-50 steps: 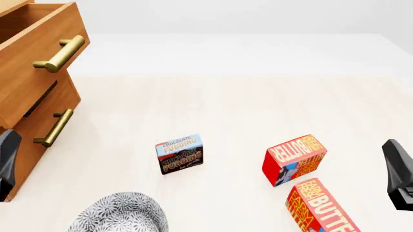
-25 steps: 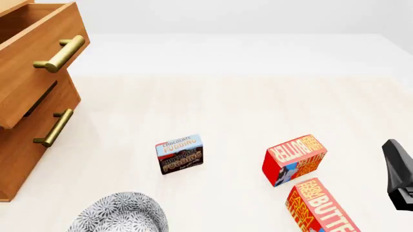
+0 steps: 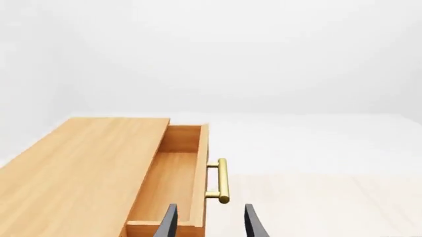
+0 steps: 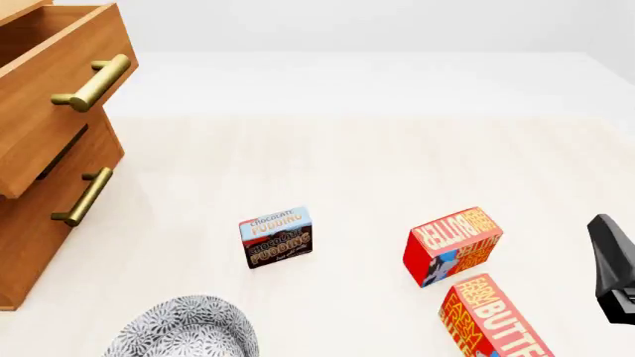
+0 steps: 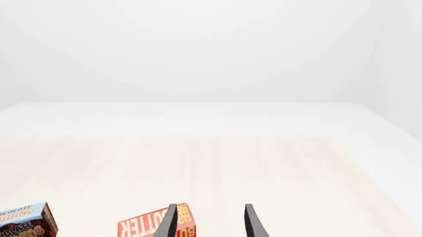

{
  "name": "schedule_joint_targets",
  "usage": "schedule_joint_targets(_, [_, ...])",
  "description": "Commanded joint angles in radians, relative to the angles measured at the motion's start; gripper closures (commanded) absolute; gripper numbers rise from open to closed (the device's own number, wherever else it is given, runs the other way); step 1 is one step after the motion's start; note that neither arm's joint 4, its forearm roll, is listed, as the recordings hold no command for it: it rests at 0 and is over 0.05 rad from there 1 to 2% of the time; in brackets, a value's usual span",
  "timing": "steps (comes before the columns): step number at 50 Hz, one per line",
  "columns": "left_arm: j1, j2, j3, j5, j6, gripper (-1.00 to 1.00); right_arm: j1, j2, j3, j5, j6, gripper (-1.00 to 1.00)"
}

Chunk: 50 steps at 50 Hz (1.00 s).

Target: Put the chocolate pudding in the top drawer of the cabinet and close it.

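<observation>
The chocolate pudding (image 4: pixel 276 236), a small box with a light-blue top and brown bottom, stands on the table in front of centre; its edge also shows in the right wrist view (image 5: pixel 23 222). At the left stands the cabinet (image 4: pixel 40 223), its top drawer (image 4: pixel 59 97) pulled out. In the left wrist view the top drawer (image 3: pixel 173 180) is open with nothing inside, and my left gripper (image 3: pixel 211 224) hovers open just in front of its brass handle (image 3: pixel 222 180). My right gripper (image 5: pixel 211 224) is open with nothing between its fingers, at the table's right edge (image 4: pixel 610 260), well right of the pudding.
Two red-orange butter boxes (image 4: pixel 451 244) (image 4: pixel 491 320) lie between the pudding and my right gripper. A speckled grey bowl (image 4: pixel 184 327) sits at the near edge, just in front of the pudding. The lower drawer (image 4: pixel 82 197) is shut.
Earlier my left gripper showed at the front view's left edge beside the cabinet; it has since left that view. Nothing else has moved.
</observation>
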Motion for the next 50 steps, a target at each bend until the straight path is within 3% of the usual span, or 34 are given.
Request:
schedule_joint_targets(1, [0.047, 0.057, -0.156, 0.121, 0.006, -1.0, 0.0, -0.002, 0.001, 0.001, 0.0, -1.0])
schedule_joint_targets(18, [0.023, 0.192, -0.383, 0.267, 0.07, -1.0, 0.0, -0.002, 0.001, 0.001, 0.0, -1.0])
schedule_joint_targets(28, [-0.012, 0.295, -0.539, 0.429, 0.003, -1.0, 0.0, -0.002, 0.001, 0.001, 0.0, -1.0])
schedule_joint_targets(36, [-0.001, 0.342, -0.628, 0.516, 0.0, -1.0, 0.0, -0.002, 0.001, 0.001, 0.0, -1.0])
schedule_joint_targets(50, [-0.007, 0.441, -0.612, 0.584, -0.032, -1.0, 0.0, -0.002, 0.001, 0.001, 0.0, -1.0])
